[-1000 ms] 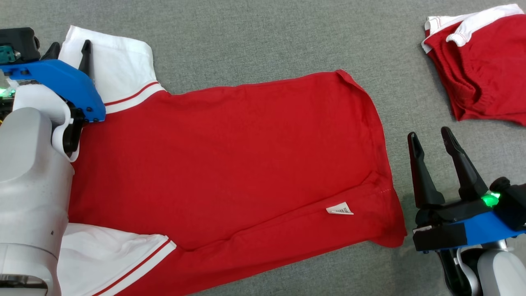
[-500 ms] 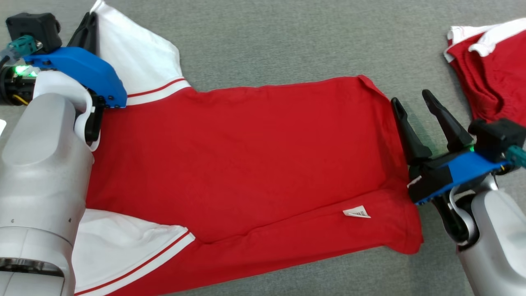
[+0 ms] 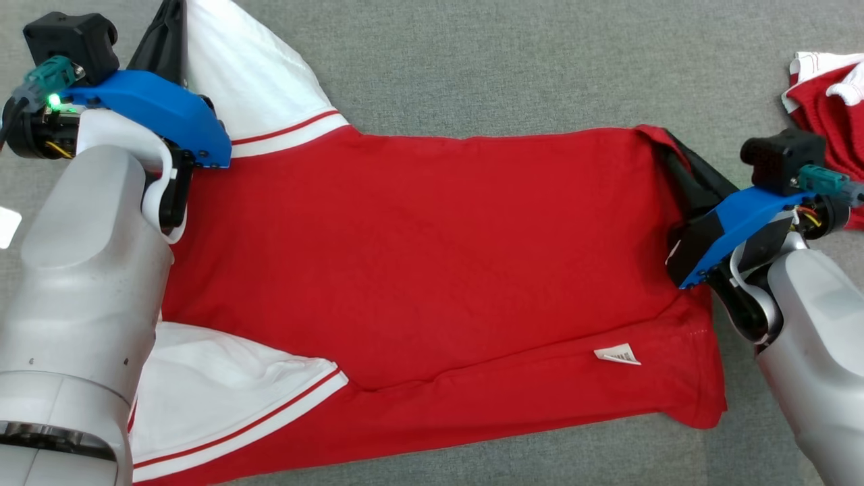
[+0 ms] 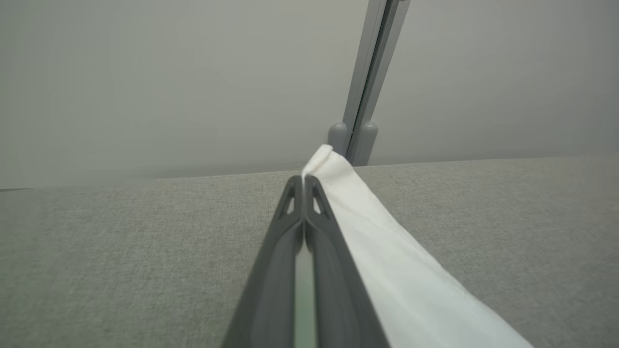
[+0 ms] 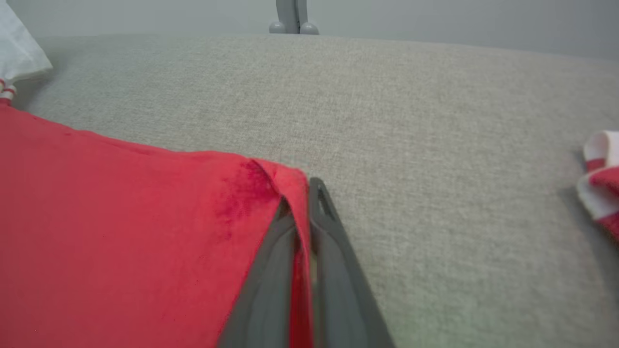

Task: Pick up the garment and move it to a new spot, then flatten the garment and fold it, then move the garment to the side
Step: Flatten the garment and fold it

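Matt cloth garment [image 3: 418, 256] — coarse-woven surface [image 3: 472, 67]

Your garment [image 3: 432, 256] is a red shirt with white sleeves, each edged by a thin red stripe. It lies spread across the grey desk [image 3: 472, 61], sleeves to your left and hem to your right. The far sleeve [image 3: 256, 88] rises off the desk, its edge pinched in the closed left end effector [image 4: 304, 181]. The near sleeve [image 3: 229, 385] lies flat. The far hem corner is clamped between the fingers of the right end effector [image 5: 302, 193]. A long crease runs along the near side, and a small white label [image 3: 617, 354] shows near the hem.
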Motion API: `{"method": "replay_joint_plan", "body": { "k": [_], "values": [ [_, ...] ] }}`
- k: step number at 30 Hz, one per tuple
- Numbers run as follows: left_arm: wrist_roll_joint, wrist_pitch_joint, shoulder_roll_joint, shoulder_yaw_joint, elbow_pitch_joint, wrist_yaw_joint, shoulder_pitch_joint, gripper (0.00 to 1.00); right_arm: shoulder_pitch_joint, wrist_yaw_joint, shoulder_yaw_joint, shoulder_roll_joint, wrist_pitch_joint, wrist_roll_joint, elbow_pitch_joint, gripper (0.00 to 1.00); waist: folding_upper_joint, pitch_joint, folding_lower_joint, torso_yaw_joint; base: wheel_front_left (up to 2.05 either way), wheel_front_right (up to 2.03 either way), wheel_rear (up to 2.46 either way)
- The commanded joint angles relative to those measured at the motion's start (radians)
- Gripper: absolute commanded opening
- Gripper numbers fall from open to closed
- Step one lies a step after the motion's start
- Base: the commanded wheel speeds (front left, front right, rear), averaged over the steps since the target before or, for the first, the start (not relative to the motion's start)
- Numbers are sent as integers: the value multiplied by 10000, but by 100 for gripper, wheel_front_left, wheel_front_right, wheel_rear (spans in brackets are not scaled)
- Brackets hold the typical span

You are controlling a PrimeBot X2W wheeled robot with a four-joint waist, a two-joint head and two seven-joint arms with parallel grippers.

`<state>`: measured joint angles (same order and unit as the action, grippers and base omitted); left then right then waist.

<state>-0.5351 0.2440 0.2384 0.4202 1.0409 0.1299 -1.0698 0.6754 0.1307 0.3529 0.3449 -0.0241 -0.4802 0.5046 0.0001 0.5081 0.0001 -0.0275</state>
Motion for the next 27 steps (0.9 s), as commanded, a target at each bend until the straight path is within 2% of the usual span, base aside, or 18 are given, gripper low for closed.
{"method": "replay_joint_plan", "body": {
  "k": [1, 5, 8, 12, 18, 22, 27],
  "values": [
    [-55, 91, 65, 11, -122, 10, 118, 0, 199, 1, 16, 125, -138, -89, 51, 0, -1, -42, -1, 15, 0, 0, 0],
    [-96, 214, 257, -192, -781, 10, 399, 0, 133, 1, -200, 230, -844, -329, -68, 0, -1, -263, -1, 80, 0, 0, 0],
    [92, 216, 371, -676, -2071, -205, 950, 0, -135, 1, -488, 255, -1233, -548, -239, 0, -1, -459, -1, 137, 0, 0, 0],
    [400, 214, 488, -1358, -4125, -543, 2274, 0, -556, 1, -752, 258, -1509, -845, -540, 0, -1, -800, -1, 190, 0, 0, 0],
    [516, 215, 330, -2183, -6706, -999, 4952, 0, -1571, 1, -1132, 140, -1737, -1065, -952, 0, -1, -1266, -1, 303, 0, 0, 0],
    [304, 217, 119, -2307, -7587, -1215, 6660, 0, -2381, 1, -1297, -35, -1657, -1343, -1212, 0, -1, -1489, -1, 337, 0, 0, 0],
    [-147, -40, -122, -2279, -7915, -1349, 8259, 0, -3280, 1, -1541, -185, -1711, -1538, -1341, 0, -1, -1658, -1, 311, 0, 0, 0]
  ]
}}
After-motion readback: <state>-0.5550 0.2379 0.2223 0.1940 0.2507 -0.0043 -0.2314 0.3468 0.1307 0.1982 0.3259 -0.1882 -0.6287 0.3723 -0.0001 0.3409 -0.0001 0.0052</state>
